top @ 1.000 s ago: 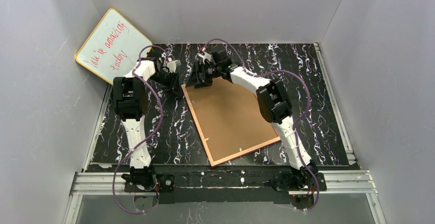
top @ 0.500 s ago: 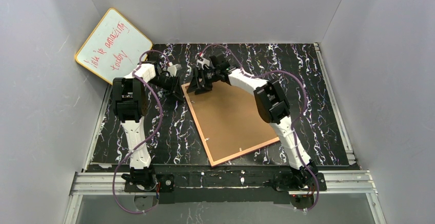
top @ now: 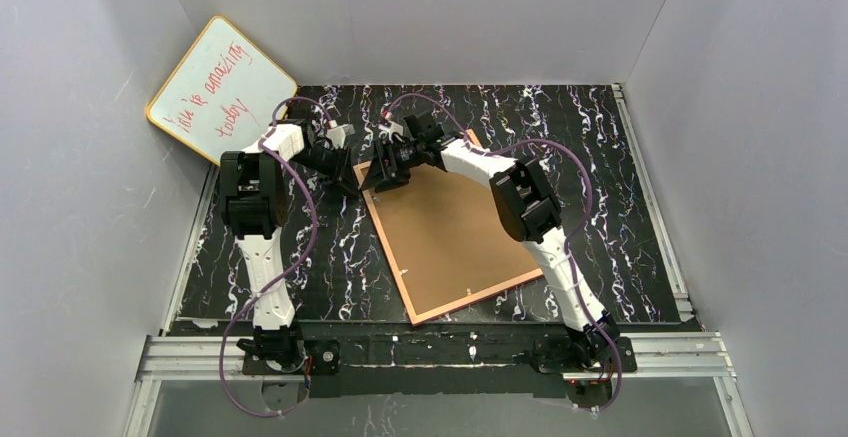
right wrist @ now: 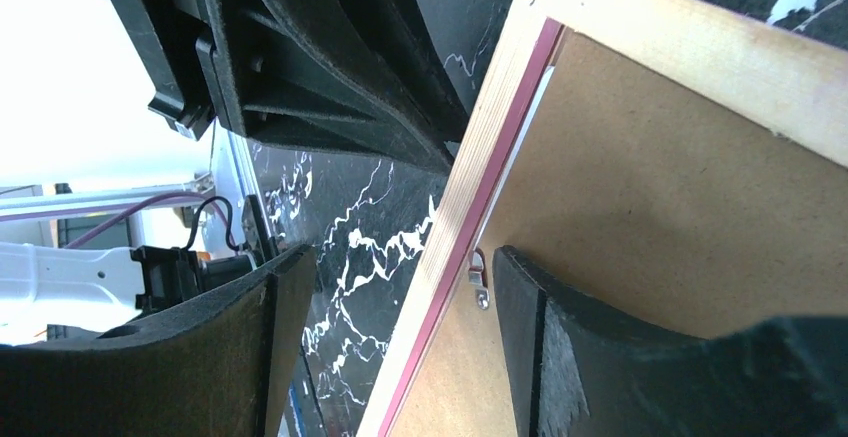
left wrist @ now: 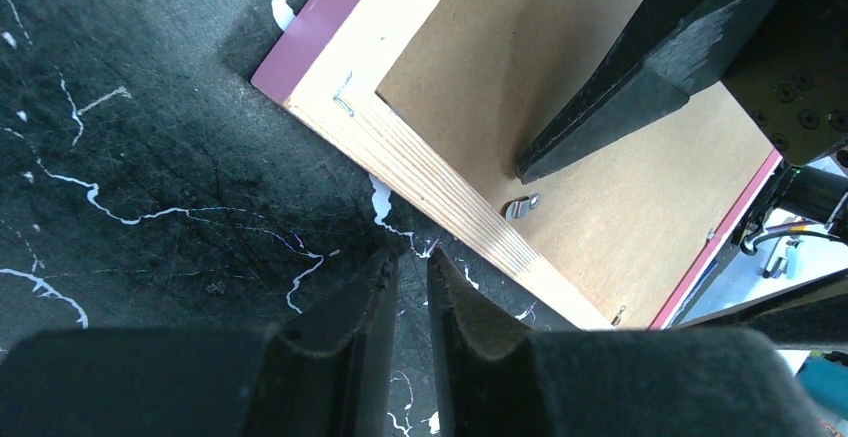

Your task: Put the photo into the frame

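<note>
Black marble-pattern table with white veining (top: 620, 207) lies beneath both claws. The thin rectangular picture frame, with pink front edge and light wood rear (top: 478, 295), lies face down and skewed on the table. Its far left corner is directly under the right claw (right wrist: 400, 257) and just to the right of the left claw (left wrist: 408, 257), and the rest of it runs back from the right claw toward that arm's base. A brown flat backing board (top: 450, 232) fills the frame's rear opening, under and behind the right claw's inner finger. A yellow-edged whiteboard with red writing (top: 220, 87) leans in the corner, well apart from the left claw, to its left and beyond it. Right claw: fingers spread, straddling the frame's left rail near that corner, one finger outside over the table and the other inside over the board. A gap shows on both sides of the rail and nothing is pinched. Whether the inner fingertip touches the board cannot be told. Left claw: fingers drawn almost together with only a narrow slit between them, nothing in it, tips low over bare table just beside the rail's outer edge. A small metal retaining tab (right wrist: 478, 279) sits at the rail's inner edge, just beside the right claw's inner finger. The photo cannot be made out from this side.
</note>
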Tool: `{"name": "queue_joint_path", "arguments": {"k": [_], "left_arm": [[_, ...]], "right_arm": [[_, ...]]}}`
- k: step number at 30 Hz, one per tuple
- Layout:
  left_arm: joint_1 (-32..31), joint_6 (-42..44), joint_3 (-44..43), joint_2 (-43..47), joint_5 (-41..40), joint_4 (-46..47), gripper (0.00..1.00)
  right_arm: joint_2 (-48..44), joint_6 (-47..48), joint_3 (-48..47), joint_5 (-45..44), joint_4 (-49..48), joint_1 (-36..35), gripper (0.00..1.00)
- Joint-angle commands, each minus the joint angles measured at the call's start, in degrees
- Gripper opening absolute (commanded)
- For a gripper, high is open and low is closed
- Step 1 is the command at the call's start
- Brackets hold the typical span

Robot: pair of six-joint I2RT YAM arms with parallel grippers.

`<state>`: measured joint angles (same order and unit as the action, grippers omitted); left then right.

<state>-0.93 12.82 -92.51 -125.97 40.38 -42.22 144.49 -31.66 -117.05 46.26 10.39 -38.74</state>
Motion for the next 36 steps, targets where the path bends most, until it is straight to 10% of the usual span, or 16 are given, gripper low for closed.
{"name": "queue_joint_path", "arguments": {"k": [1,36], "left_arm": [[-0.3,0.4,0.3,1.3,-1.5,0.0,0.17],[-0.8,0.8,-1.2,0.6,-2.6,0.4,0.17]], "right_arm": [[-0.8,0.7,3.3,0.6,1.8,-1.1,0.74],[3.1,6.0,-6.6,8.1,15.1,-4.0,0.72]]}}
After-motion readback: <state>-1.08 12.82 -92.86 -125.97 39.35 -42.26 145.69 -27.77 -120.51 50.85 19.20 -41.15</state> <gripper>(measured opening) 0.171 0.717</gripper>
